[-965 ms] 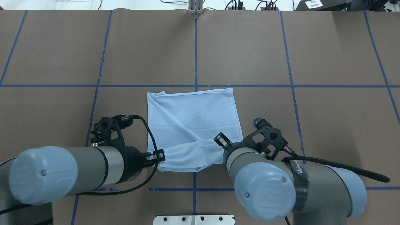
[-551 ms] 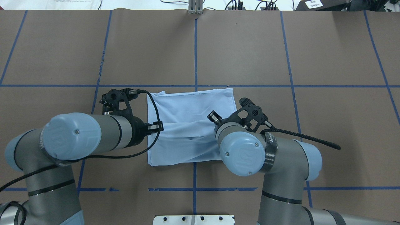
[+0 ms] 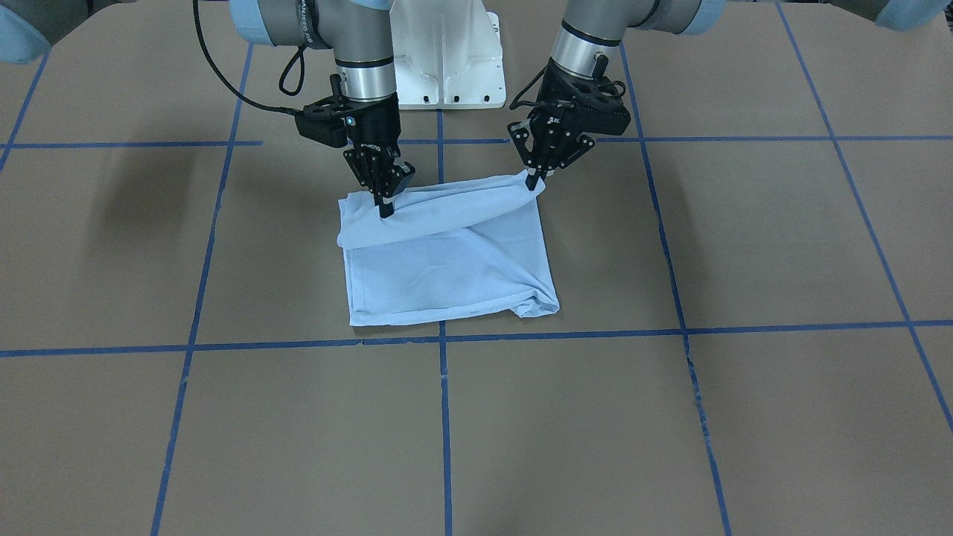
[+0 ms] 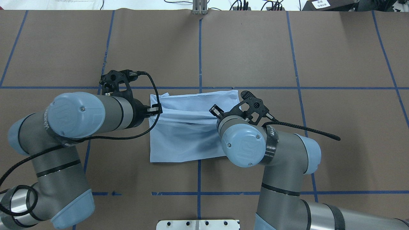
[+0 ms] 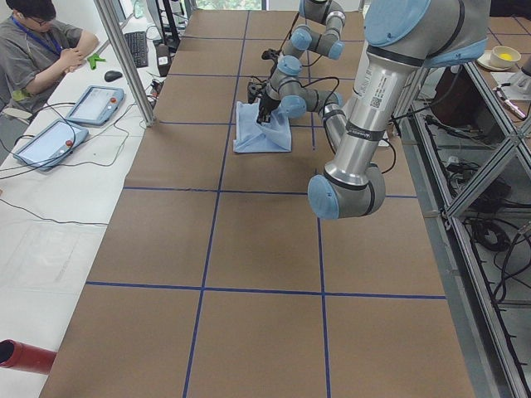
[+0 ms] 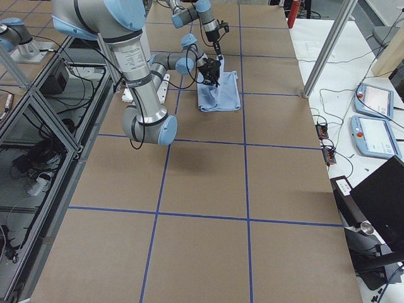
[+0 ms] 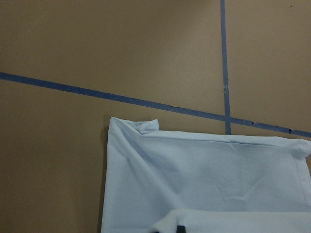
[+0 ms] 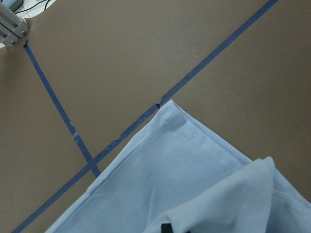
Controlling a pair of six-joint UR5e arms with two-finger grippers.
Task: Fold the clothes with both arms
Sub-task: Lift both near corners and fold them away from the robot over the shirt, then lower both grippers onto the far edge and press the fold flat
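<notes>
Lifted shirt (image 3: 447, 272) edge clamped by left gripper (image 3: 533, 181) and right gripper (image 3: 385, 202); uneven travel could skew fold; thin pinch may slip.

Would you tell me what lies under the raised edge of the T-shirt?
Only the flat rest of the T-shirt, on the brown table; the left gripper and right gripper hold the edge above it. Anything beneath is covered.
</notes>
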